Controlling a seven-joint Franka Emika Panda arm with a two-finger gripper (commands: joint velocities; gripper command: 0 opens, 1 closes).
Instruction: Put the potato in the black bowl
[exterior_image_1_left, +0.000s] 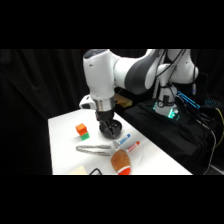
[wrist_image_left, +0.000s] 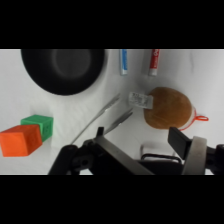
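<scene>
White table (exterior_image_1_left: 62, 150), black curtain behind. I see the potato (wrist_image_left: 167, 107) lying on the table near its front edge, orange-red patch at one end, free of the jaws, which stand apart and empty above it. Metal tongs (wrist_image_left: 102, 117) lie right beside it, tips near a small tag. Two markers (wrist_image_left: 138, 61) sit between potato and black bowl (wrist_image_left: 64, 70). Orange cube (wrist_image_left: 20, 140) with green block (wrist_image_left: 39, 125) off to the side. My gripper (exterior_image_1_left: 106, 125) hangs over the table near the tongs.
</scene>
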